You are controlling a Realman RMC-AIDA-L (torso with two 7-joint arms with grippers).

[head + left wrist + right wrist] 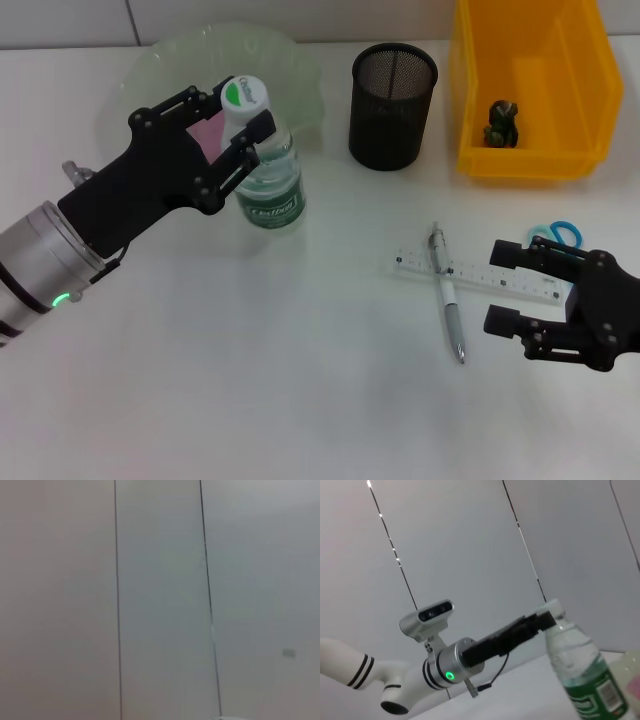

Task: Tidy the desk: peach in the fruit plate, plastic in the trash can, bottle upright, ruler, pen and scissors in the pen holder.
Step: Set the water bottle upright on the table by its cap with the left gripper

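Observation:
The clear bottle with a green label and white-green cap stands upright on the table in front of the fruit plate. My left gripper is shut on its neck; the right wrist view shows the same hold on the bottle. Something pink, seemingly the peach, shows between the fingers on the plate, mostly hidden. The pen lies across the clear ruler. My right gripper hangs open just right of them, covering part of the blue-handled scissors. The black mesh pen holder stands behind.
A yellow bin sits at the back right with a small dark crumpled piece inside. The left wrist view shows only a wall. Bare white table stretches along the front and the middle.

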